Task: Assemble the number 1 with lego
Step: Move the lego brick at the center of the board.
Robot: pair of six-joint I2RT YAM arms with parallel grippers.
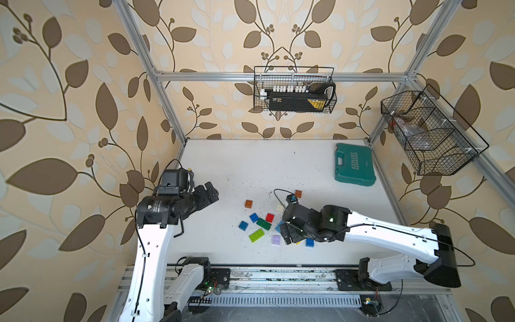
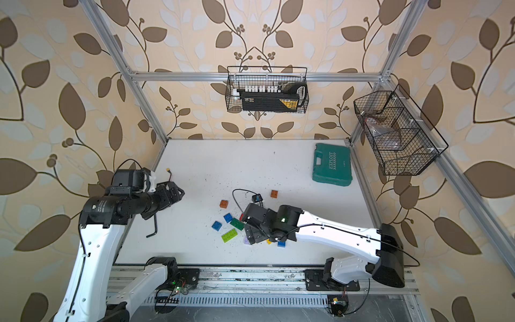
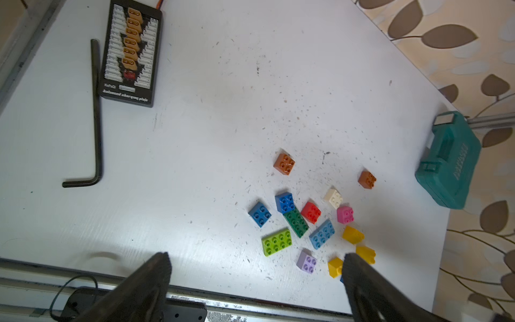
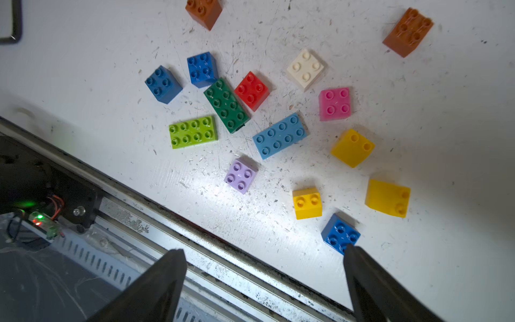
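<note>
Nothing built yet: all lego bricks point(image 4: 280, 135) lie loose and unjoined on the surface point(image 4: 446, 139), right gripper point(image 4: 263, 251) wide open, empty, beside the nearest blue brick point(image 4: 340, 233), left gripper point(image 3: 255, 256) wide open, empty, well apart.

Left hand point(image 3: 255, 258), right hand point(image 4: 263, 250): both agape

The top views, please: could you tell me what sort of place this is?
Probably a robot test cell, not a home: an aluminium frame with leaf wallpaper boxes in a white table, and the left arm and right arm sit on a rail in front.
</note>
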